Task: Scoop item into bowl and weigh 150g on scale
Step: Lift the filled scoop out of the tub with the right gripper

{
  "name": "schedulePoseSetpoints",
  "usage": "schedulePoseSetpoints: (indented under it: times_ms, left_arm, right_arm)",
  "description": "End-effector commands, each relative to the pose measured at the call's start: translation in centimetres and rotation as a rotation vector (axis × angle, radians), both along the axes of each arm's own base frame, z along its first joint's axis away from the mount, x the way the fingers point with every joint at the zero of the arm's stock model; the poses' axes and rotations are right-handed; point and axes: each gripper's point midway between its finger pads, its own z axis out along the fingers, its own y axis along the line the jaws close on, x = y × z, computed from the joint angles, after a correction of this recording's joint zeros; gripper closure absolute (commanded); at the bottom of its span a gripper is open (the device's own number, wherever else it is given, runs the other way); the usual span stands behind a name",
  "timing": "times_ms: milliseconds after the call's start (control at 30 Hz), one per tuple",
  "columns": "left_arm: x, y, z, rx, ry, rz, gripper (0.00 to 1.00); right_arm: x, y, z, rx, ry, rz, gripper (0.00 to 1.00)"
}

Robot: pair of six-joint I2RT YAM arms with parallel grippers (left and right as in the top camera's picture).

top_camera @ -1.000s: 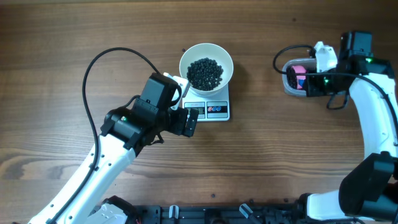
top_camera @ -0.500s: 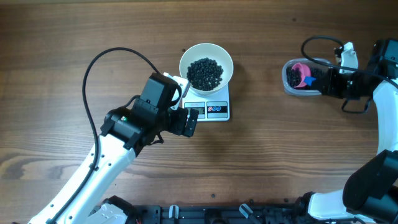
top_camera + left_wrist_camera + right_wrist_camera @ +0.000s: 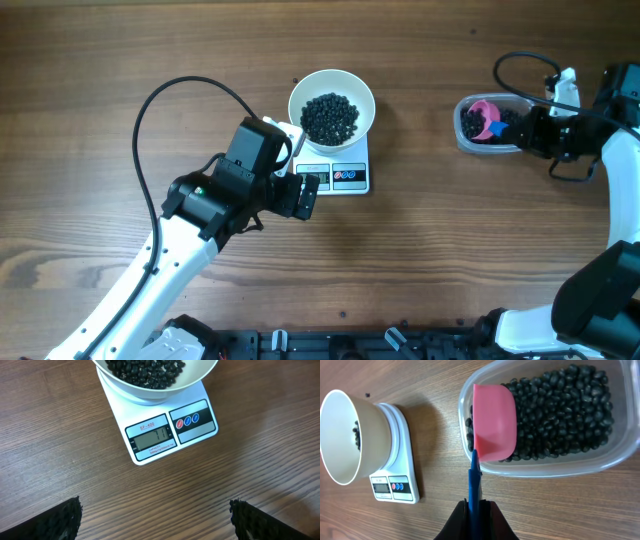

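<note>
- Step, as I judge it: topping up. The bowl already has a load and the scoop is at the supply tub, so another scoop looks to be in hand.
- right fingers [image 3: 484, 519]: clamped together on the blue handle [image 3: 474, 477] of the pink scoop [image 3: 492, 422]. The scoop head sits straight ahead of the fingers, over the near end of the clear tub [image 3: 555, 467].
- The scoop shows bare pink with no beans visible on it, so it reads as not loaded yet.
- black beans [image 3: 560, 407]: the supply fills the tub, ahead and to the right of the right fingers. A second pile sits in the white bowl [image 3: 332, 104].
- The white bowl is on the scale [image 3: 170, 432], well apart from the right fingers, off to their left.
- left fingers [image 3: 55, 520]: spread wide apart, holding nothing, hovering over the bare counter [image 3: 165, 495]. The scale lies just ahead, centred between them, with the bowl beyond it.
- Next move calls for digging the scoop into the tub beans, lifting it level, carrying it left to the bowl and tipping slowly while watching the reading. Spill risk is on the carry.
- Writing: "SF-400" in red above the display [image 3: 150, 439]. Digits are lit but too blurred to read surely, so I cannot tell how close to target. The fine print under the display is too small.
</note>
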Motion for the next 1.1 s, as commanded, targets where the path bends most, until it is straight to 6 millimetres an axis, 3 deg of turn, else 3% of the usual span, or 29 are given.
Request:
schedulePoseSetpoints:
  times_ms: [0,200,400,700,1067]
  left_arm:
    - [0.3,-0.2,1.0,-0.01,-0.027,-0.02,0.0]
    - [0.3,-0.2,1.0,-0.01,-0.027,-0.02,0.0]
    - [0.3,-0.2,1.0,-0.01,-0.027,-0.02,0.0]
    - [0.3,-0.2,1.0,-0.01,-0.027,-0.02,0.0]
    - [0.3,-0.2,1.0,-0.01,-0.027,-0.02,0.0]
  right_arm:
    - [0.1,-1.0,-0.2,0.03,0.015,-0.061,0.96]
    - [-0.3,-2.3,0.0,0.073,0.022,-0.128,0.96]
    - [-0.1,-2.0,1.6,0.226,-0.02,-0.16,0.96]
    - [-0.4,-3.6,3.4,0.397,-0.052,-0.27,0.96]
    - [-0.1,-2.2,7.7,0.655,-0.181,-0.209,0.96]
